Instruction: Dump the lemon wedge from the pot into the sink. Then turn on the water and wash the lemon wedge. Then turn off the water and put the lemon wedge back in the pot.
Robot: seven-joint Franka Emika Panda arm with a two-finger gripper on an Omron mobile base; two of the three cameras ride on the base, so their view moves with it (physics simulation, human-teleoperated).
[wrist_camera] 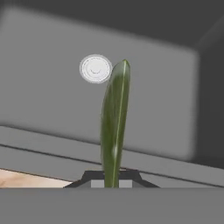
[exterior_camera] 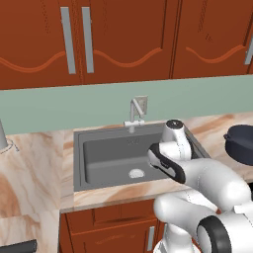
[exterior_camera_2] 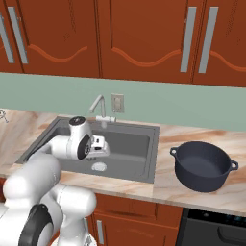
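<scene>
The lemon wedge (wrist_camera: 114, 118), a slim dark green sliver, stands up between my gripper's (wrist_camera: 111, 176) finger tips, which are shut on it. It hangs over the dark grey sink (wrist_camera: 166, 96), with the round silver-white drain (wrist_camera: 95, 68) below and to the left. My hand (exterior_camera_2: 99, 144) hovers above the sink (exterior_camera_2: 132, 144) near the drain (exterior_camera_2: 99, 166). The dark pot (exterior_camera_2: 202, 166) sits upright on the counter to the sink's right, and its inside looks empty. The pot's (exterior_camera: 242, 143) left half shows at the right edge of the left base view.
A small silver faucet (exterior_camera: 134, 111) stands behind the sink (exterior_camera: 108, 158); I see no water running from it. A wall outlet (exterior_camera_2: 117, 103) sits beside the faucet (exterior_camera_2: 98, 108). Marble counter (exterior_camera: 34, 163) runs on both sides, and wooden cabinets hang above.
</scene>
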